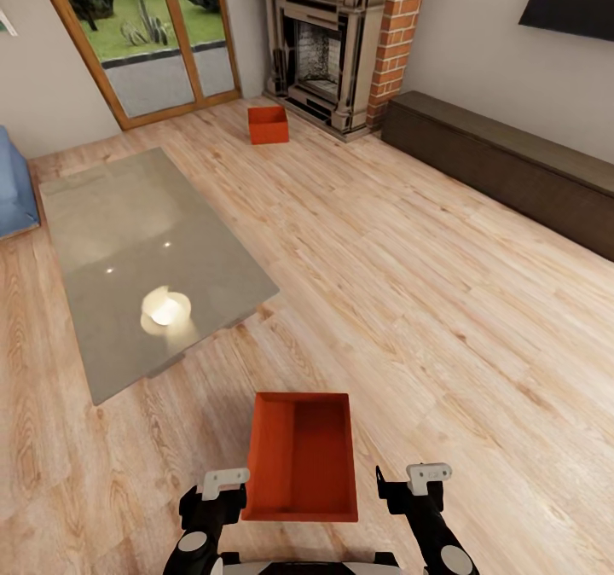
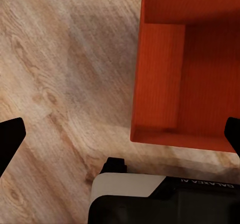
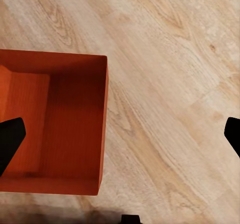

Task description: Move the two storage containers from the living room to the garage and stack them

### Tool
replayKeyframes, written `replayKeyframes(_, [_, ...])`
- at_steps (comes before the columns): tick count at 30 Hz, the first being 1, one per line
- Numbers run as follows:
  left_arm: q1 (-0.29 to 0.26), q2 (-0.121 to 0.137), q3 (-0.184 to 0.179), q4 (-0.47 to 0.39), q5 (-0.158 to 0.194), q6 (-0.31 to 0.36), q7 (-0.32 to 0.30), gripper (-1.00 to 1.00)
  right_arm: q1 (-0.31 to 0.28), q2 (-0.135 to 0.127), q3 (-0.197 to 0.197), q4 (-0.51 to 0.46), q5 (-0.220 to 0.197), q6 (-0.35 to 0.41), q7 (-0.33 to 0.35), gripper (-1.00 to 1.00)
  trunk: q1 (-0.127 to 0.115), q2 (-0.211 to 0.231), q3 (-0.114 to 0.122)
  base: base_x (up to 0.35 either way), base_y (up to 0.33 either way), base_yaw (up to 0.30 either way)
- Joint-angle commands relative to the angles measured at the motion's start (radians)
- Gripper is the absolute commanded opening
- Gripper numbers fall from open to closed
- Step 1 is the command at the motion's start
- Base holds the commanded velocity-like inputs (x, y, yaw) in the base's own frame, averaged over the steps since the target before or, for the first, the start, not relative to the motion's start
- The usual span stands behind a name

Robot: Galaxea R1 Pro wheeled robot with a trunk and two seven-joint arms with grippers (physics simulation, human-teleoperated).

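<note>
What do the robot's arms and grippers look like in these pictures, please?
In the head view, the left gripper and right gripper are black blocks, each topped by a small white bracket with two dark holes. Both arms are glossy black with round grey joint caps. In the wrist views the fingertips are plain black, and mirrored "GALAXEA" lettering marks the robot's dark body.

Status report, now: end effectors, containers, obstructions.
Left end effector and right end effector open, flanking near container on wood floor. Second container by fireplace. Low table lies left of path.
</note>
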Motion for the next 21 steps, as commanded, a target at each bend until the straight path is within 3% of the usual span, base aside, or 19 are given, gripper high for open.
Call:
replayKeyframes(1, [0.000, 0.001, -0.002, -0.002, 0.005, 0.005, 0.007, 1.00, 0.000, 0.000, 0.002, -0.001, 0.010, 0.006, -0.006, 1.00, 0.001, -0.002, -0.001, 0.000, 0.000, 0.004])
replayKeyframes(11, [0.000, 0.001, -0.002, -0.002, 0.005, 0.005, 0.007, 1.00, 0.000, 0.000, 0.002, -0.001, 0.010, 0.006, -0.006, 1.00, 0.001, -0.002, -0.001, 0.005, 0.000, 0.001])
replayKeyframes(21, [0.000, 0.001, -0.002, -0.002, 0.005, 0.005, 0.007, 1.00, 0.000, 0.000, 0.002, -0.001, 0.010, 0.006, -0.006, 1.00, 0.001, -0.002, -0.001, 0.275, 0.000, 0.000])
